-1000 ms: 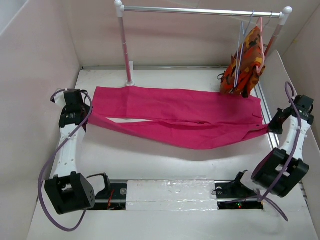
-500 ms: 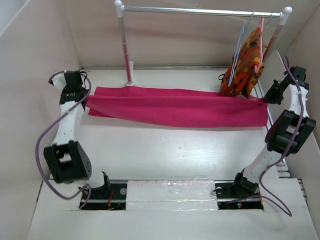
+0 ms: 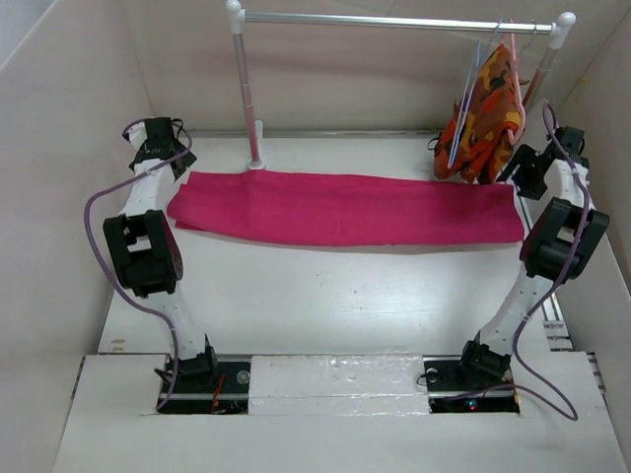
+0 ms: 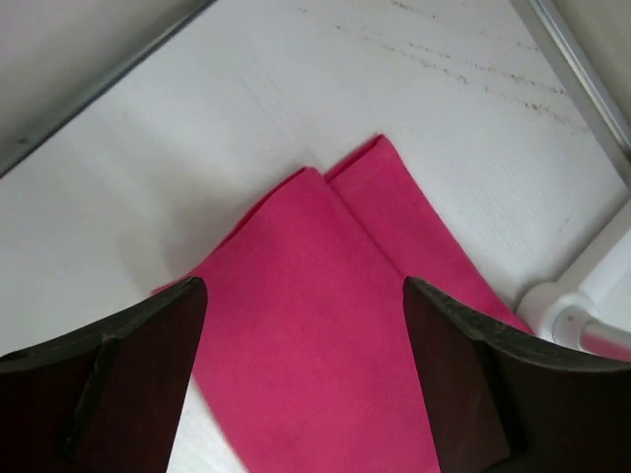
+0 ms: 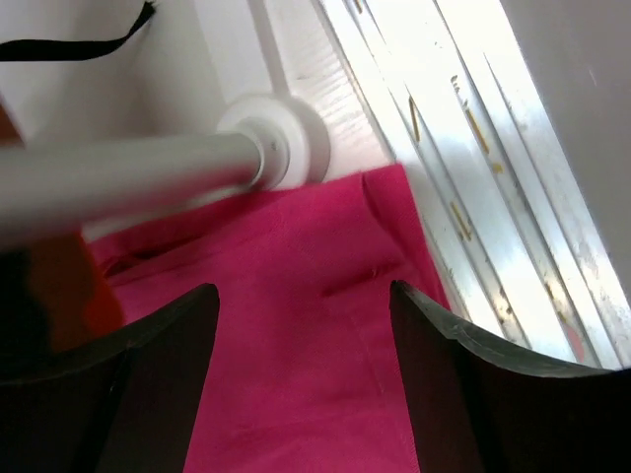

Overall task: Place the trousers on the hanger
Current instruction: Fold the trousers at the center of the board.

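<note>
The magenta-pink trousers point(image 3: 345, 209) lie flat on the table as one long strip folded lengthwise, running from left to right. My left gripper point(image 3: 158, 148) hovers open just above their left end point(image 4: 315, 345), with nothing between its fingers point(image 4: 168, 325). My right gripper point(image 3: 523, 168) hovers open over the right end point(image 5: 296, 335), also holding nothing. The thin pale blue-lilac hanger point(image 3: 463, 113) hangs from the rail at the back right, against a patterned garment, apart from both grippers.
A clothes rack stands at the back: rail point(image 3: 394, 20), left post point(image 3: 245, 89), right post foot point(image 5: 276, 138). An orange, red and yellow garment point(image 3: 488, 113) hangs on a salmon-pink hanger point(image 3: 515, 79) beside my right gripper. Walls close in left and right.
Both grippers carried the ends of the trousers toward the back, laying one leg over the other, then opened and let go. The cloth now lies flat.
</note>
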